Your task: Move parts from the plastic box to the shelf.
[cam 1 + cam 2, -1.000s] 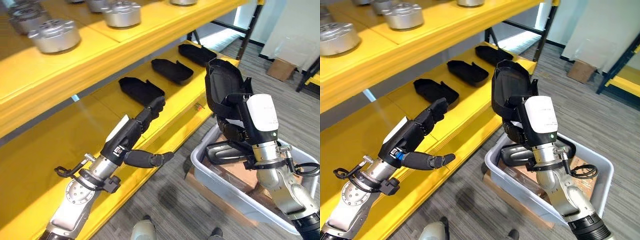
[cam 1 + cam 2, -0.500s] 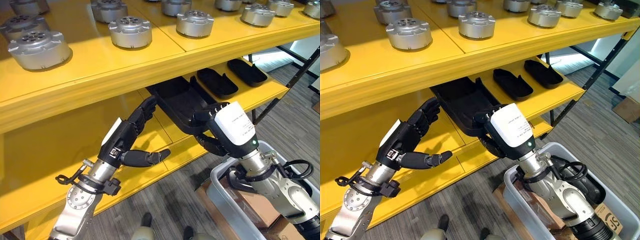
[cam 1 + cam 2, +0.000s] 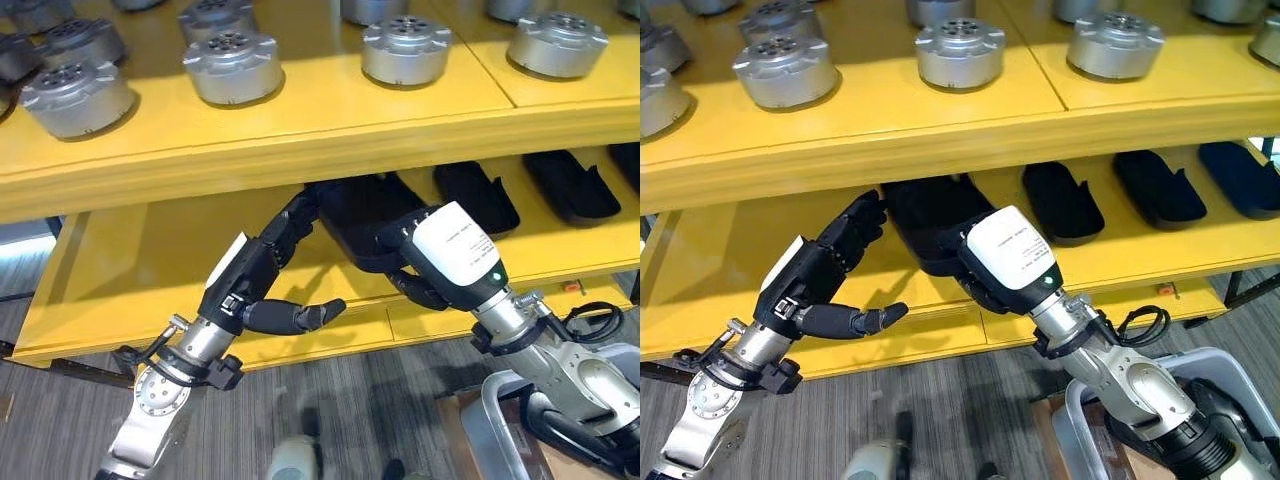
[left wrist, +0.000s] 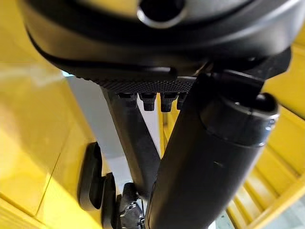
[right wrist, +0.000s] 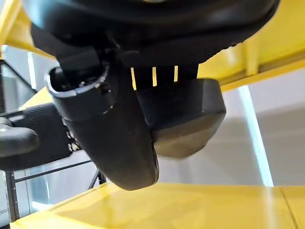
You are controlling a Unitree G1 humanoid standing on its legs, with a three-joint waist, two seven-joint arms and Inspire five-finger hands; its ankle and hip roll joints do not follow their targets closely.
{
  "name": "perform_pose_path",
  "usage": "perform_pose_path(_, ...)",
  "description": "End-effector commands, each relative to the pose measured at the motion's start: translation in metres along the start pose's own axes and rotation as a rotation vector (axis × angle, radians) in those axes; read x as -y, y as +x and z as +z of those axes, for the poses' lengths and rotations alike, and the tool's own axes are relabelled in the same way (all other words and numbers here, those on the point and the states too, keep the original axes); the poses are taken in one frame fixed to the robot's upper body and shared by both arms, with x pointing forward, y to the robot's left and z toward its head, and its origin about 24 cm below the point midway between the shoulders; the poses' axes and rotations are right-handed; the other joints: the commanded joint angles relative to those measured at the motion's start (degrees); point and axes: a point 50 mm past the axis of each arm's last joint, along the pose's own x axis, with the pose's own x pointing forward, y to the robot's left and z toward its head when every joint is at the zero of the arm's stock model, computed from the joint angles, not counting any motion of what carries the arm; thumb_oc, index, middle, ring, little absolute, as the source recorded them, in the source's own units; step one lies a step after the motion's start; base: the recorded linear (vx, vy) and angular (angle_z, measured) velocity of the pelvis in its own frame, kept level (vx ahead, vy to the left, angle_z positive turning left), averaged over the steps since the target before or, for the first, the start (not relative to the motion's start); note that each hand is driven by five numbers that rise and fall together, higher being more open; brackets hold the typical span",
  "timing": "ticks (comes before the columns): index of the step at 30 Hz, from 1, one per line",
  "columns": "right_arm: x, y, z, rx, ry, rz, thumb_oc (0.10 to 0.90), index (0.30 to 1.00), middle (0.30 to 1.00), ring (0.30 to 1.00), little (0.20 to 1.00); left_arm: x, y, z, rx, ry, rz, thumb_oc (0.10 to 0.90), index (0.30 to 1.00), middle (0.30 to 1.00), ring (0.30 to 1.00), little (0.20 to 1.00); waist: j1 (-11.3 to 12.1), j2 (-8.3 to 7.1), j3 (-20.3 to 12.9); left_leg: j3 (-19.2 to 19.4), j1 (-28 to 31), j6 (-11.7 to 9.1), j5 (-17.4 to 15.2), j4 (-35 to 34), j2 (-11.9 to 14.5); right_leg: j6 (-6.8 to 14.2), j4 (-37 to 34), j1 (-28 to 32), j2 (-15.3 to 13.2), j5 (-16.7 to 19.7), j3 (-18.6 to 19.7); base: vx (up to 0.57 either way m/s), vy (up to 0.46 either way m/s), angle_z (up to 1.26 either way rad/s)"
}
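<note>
A black moulded part (image 3: 350, 213) lies flat low over the yellow lower shelf (image 3: 150, 260), tucked under the upper shelf. My right hand (image 3: 450, 255), with its white cover, is shut on the part's near end. The right wrist view shows the thumb (image 5: 112, 129) and fingers clamped round the part (image 5: 183, 119). My left hand (image 3: 255, 275) is open beside it, with straight fingers reaching to the part's left edge and the thumb spread out. The grey plastic box (image 3: 1077, 425) stands on the floor at the lower right.
Three more black parts (image 3: 477, 196) lie in a row on the lower shelf to the right. Several silver metal discs (image 3: 230, 65) stand on the upper shelf (image 3: 300, 125), whose front edge overhangs the held part. The lower shelf's left half is bare.
The camera has swung towards the shelf. My right hand has carried the part from upright over the box to above the lower shelf. The left hand stays open beside it.
</note>
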Motion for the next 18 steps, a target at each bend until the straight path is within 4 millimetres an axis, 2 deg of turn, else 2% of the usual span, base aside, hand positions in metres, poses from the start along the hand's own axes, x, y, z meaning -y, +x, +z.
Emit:
perform_pose_path(1,0.050,0.040,0.021,0.223,-0.035,-0.285,0.400,0.300,0.300,0.300,0.300,-0.003,0.008,0.040,0.252,0.053,0.068,0.900,1.000,1.000,1.000,1.000,-1.44,-0.43,-3.44,-2.37,6.96,-3.58,10.01,-4.63,6.44,-0.75,8.95,-6.77,1.52,-2.79,2.92,-0.04,0.407,-0.02)
perform_pose_path(2,0.050,0.041,0.021,0.227,-0.034,-0.286,0.400,0.300,0.300,0.300,0.300,-0.003,0.008,0.040,0.252,0.056,0.070,0.900,1.000,1.000,1.000,1.000,-1.53,-0.41,-3.35,-2.53,6.95,-3.70,10.37,-4.43,6.90,-0.79,9.90,-7.21,1.25,-3.16,2.97,-0.09,0.566,-0.23)
perform_pose_path(3,0.051,0.043,0.021,0.234,-0.033,-0.287,0.400,0.300,0.300,0.300,0.300,-0.003,0.012,0.039,0.253,0.053,0.073,0.900,1.000,1.000,1.000,1.000,-2.44,0.05,-3.09,-1.72,7.00,-4.06,10.48,-3.75,8.48,-0.71,13.42,-9.21,-0.12,-4.19,2.89,-0.07,0.377,-0.26)
perform_pose_path(4,0.051,0.043,0.021,0.231,-0.032,-0.285,0.400,0.300,0.300,0.300,0.300,-0.003,0.012,0.038,0.253,0.052,0.073,0.900,1.000,1.000,1.000,1.000,-2.57,0.19,-3.08,-1.55,7.07,-4.11,9.92,-3.84,8.37,-0.62,14.21,-9.67,-0.36,-4.45,2.86,-0.09,0.689,-0.18)
perform_pose_path(5,0.048,0.044,0.013,0.194,-0.030,-0.277,0.400,0.300,0.300,0.300,0.300,-0.004,0.015,0.036,0.241,0.042,0.054,0.900,1.000,1.000,1.000,1.000,-2.80,1.20,-2.75,-1.00,7.51,-4.75,6.89,-4.79,7.96,0.87,16.89,-11.32,-3.07,-4.69,3.23,-0.04,0.486,0.27)
perform_pose_path(9,0.039,0.046,0.000,0.109,-0.031,-0.266,0.400,0.300,0.300,0.300,0.300,-0.002,0.021,0.036,0.243,0.025,0.021,0.900,1.000,1.000,1.000,1.000,-2.30,2.07,-1.52,-1.49,5.84,-4.28,2.71,-2.07,5.53,3.08,18.35,-12.19,-6.31,-3.70,4.62,-0.01,0.364,0.38)
perform_pose_path(11,0.026,0.045,-0.014,0.001,-0.018,-0.242,0.400,0.300,0.300,0.300,0.300,-0.003,0.022,0.031,0.210,0.010,0.014,0.900,1.000,1.000,1.000,1.000,-2.01,2.27,-0.89,-0.54,5.47,-3.65,-1.86,0.75,3.36,5.49,15.97,-10.82,-8.88,-0.68,4.97,0.05,0.224,0.31)
perform_pose_path(12,0.023,0.043,-0.016,-0.025,-0.012,-0.238,0.400,0.300,0.300,0.300,0.300,-0.005,0.020,0.031,0.205,0.003,0.015,0.900,1.000,1.000,1.000,1.000,-1.89,2.21,-0.86,-0.13,5.70,-3.43,-2.62,0.95,2.88,6.11,14.60,-10.00,-9.56,0.42,4.81,0.04,0.131,0.16)
perform_pose_path(15,0.017,0.034,-0.019,-0.106,0.000,-0.203,0.400,0.300,0.300,0.300,0.300,-0.009,0.018,0.034,0.206,-0.001,0.028,0.900,1.000,1.000,1.000,1.000,-1.64,1.89,-0.86,1.34,6.24,-3.37,-3.38,0.33,2.44,7.68,10.82,-8.54,-10.92,2.68,3.67,0.00,0.073,0.08)
perform_pose_path(18,0.012,0.033,-0.024,-0.177,0.003,-0.186,0.400,0.300,0.300,0.300,0.300,-0.010,0.018,0.035,0.206,-0.019,0.024,0.900,1.000,1.000,1.000,1.000,-1.03,1.40,-0.40,1.91,5.98,-3.65,-3.27,0.10,2.71,8.52,9.49,-7.92,-11.05,2.96,2.80,-0.05,-0.036,0.06)
